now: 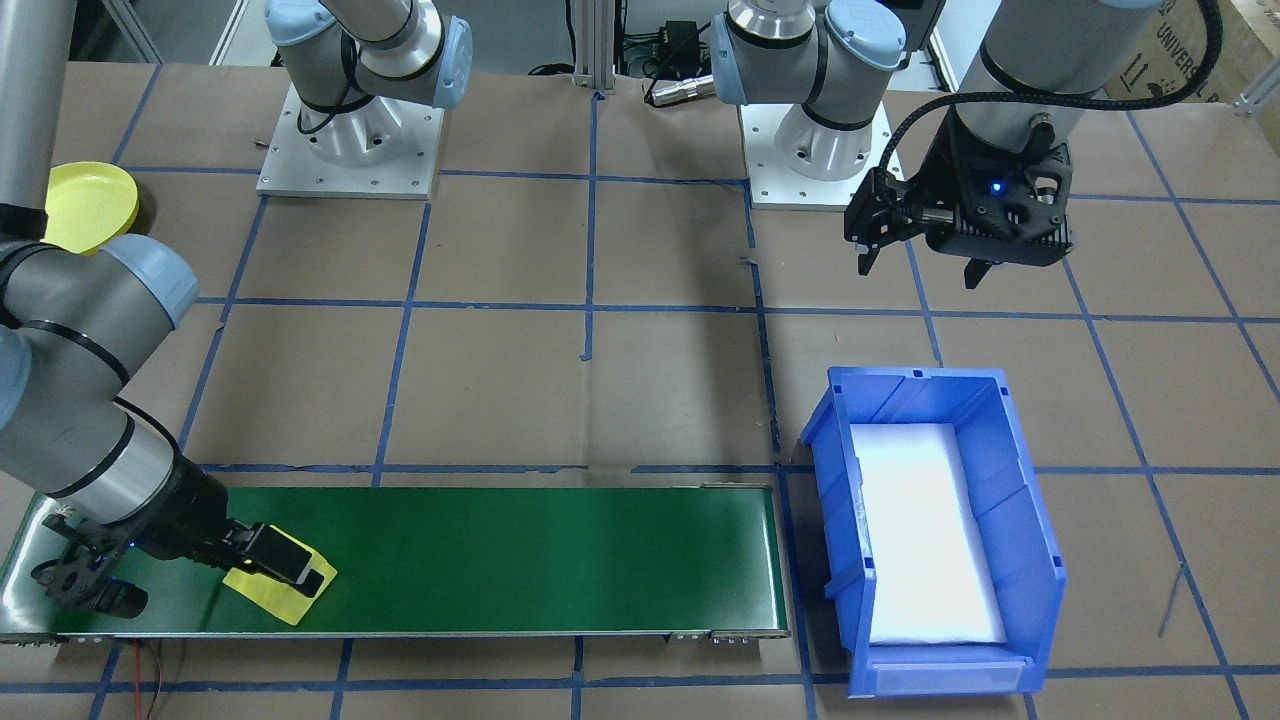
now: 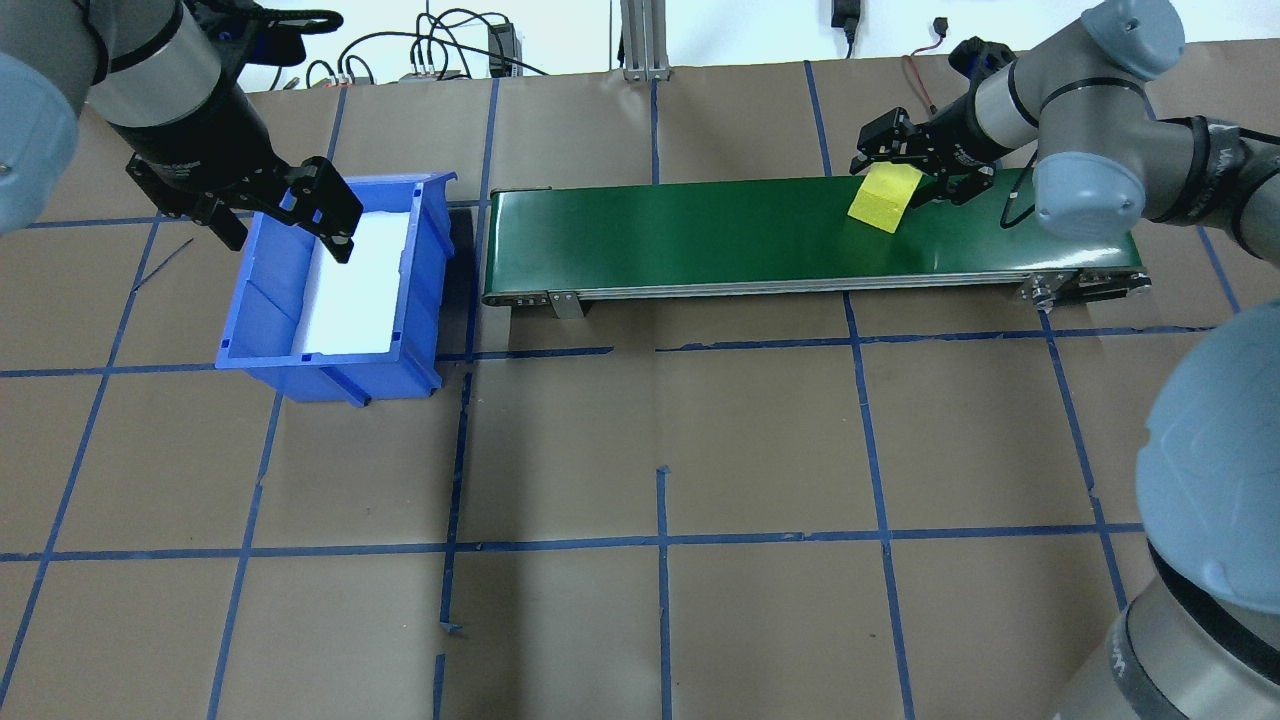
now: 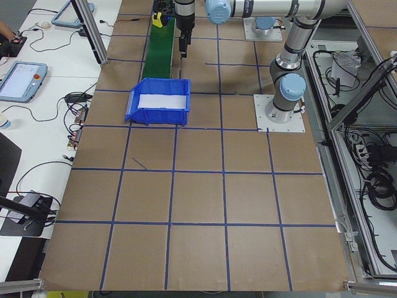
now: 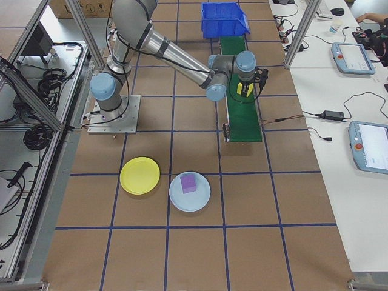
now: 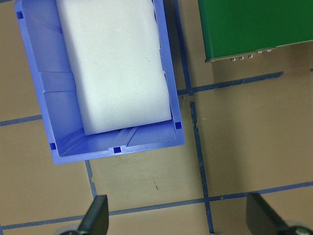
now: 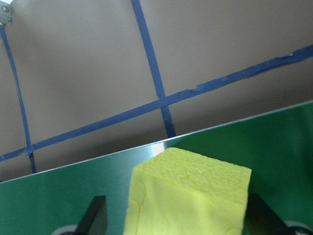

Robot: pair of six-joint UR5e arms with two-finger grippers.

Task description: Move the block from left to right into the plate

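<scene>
The right gripper [image 2: 912, 166] is down at the far end of the green conveyor belt [image 1: 520, 555], reaching in low and angled mostly downward, with the yellow foam block [image 2: 884, 197] sitting between its 2 fingers. In the right wrist view the block fills the gap between the dark fingertips [image 6: 94, 215], one just off each flank, but I can't see whether the pads are pressing it or only bracketing it. So the jaws stand about a block's width apart, and whether they have a real hold I cannot tell. The block looks tilted on the belt, one corner forward of the gripper, which suggests to me it is either being seated into the grip or just starting to lift.

The steep approach makes sense: the belt is a raised strip, and coming down over it lets the fingers straddle the block's sides.

The yellow plate [image 4: 140, 176] lies well behind that gripper, on the table on the robot's side of the belt, past the belt's end. Just beside it is a pale blue plate [image 4: 203, 197] already carrying a purple block [image 4: 188, 182]. My guess is colours are being matched, so the yellow block belongs on the yellow plate.

The left gripper [image 2: 285, 205] hangs with its fingers spread wide and nothing in them. Right below and ahead of it is the blue bin [image 5: 49, 117] with its white foam pad [image 5: 115, 63], at the belt's other end, so it looks parked where blocks get picked from.
</scene>
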